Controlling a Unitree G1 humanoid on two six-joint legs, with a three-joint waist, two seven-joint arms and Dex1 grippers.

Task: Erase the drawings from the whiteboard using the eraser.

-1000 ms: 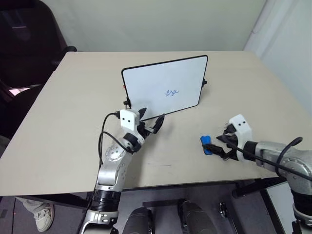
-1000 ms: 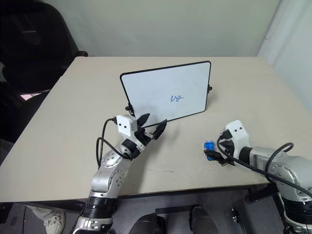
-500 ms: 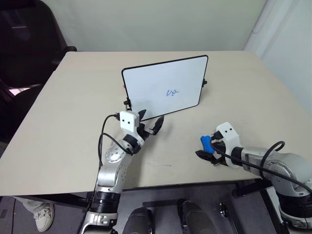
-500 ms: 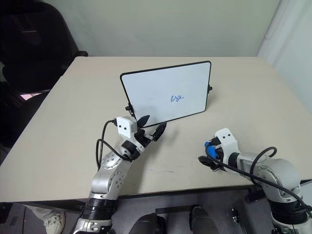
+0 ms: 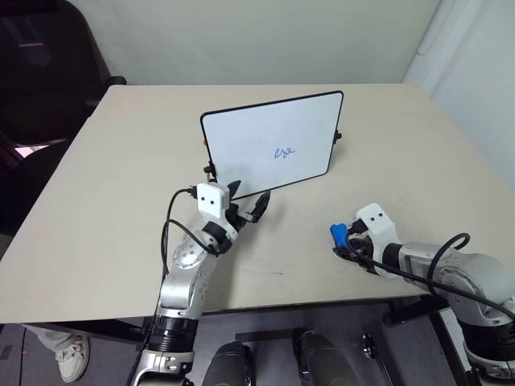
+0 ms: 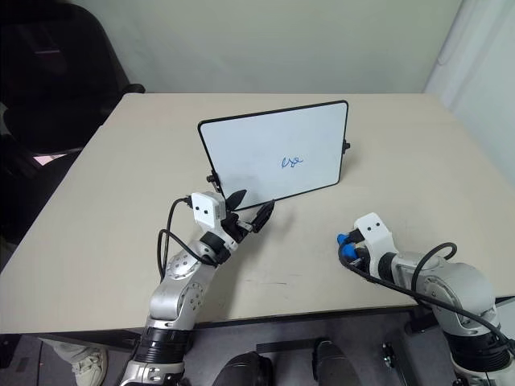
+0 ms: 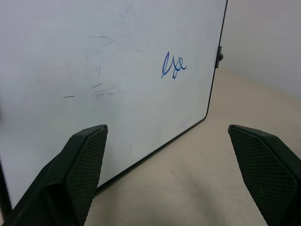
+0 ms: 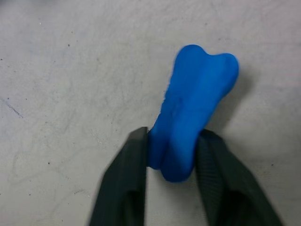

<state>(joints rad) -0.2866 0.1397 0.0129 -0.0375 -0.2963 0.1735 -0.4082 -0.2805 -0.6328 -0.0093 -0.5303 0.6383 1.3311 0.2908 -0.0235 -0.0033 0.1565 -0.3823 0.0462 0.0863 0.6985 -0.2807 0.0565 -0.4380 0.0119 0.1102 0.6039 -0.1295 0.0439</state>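
A: R gripper [image 8: 171, 160] angled down at table [image 5: 121, 161], jaws clamped on eraser [image 8: 193, 108], its far end poking past the tips.
B: L gripper [image 7: 169, 155] near level, jaws wide apart, whiteboard [image 7: 94, 56] w/ drawings [image 7: 173, 66] just ahead.

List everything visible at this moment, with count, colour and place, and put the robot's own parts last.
table: one, beige, carrying everything below.
whiteboard: one, white with thin black frame, standing propped near the table's middle.
drawings: one small blue scribble, right of centre on the board's face.
eraser: one, bright blue, on the table near the front right edge, pinched at one end.
chair: one, dark, beyond the table's left corner.
left gripper: black fingers, open, in front of the board's lower left corner, holding nothing.
right gripper: black fingers, shut on the eraser.
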